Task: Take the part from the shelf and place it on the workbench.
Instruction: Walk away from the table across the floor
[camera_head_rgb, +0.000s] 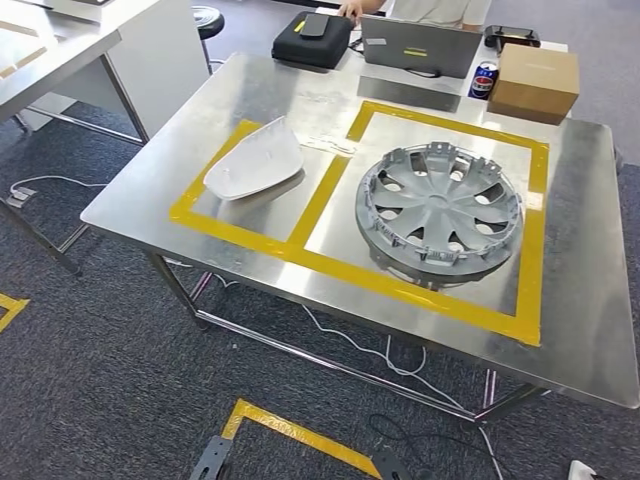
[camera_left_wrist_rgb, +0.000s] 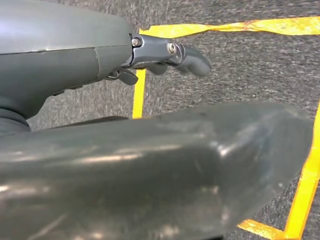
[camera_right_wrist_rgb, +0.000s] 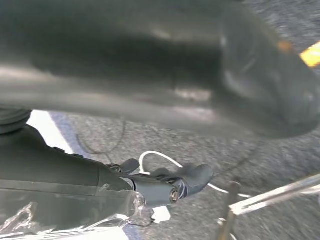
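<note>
Hubcap (camera_head_rgb: 438, 212) and white cover (camera_head_rgb: 254, 160) on workbench (camera_head_rgb: 589, 300) (taped squares) — apart

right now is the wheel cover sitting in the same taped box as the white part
No, the wheel cover lies in the right yellow-taped box while the white part lies in the left one.

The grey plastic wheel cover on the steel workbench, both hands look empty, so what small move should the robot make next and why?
Probably turn away toward the shelf for another part. The grey plastic wheel cover already lies inside the larger yellow-taped square on the steel workbench, and the white curved shell lies in the smaller one. The left hand and right hand hang over the floor, fingers extended, holding nothing.
</note>
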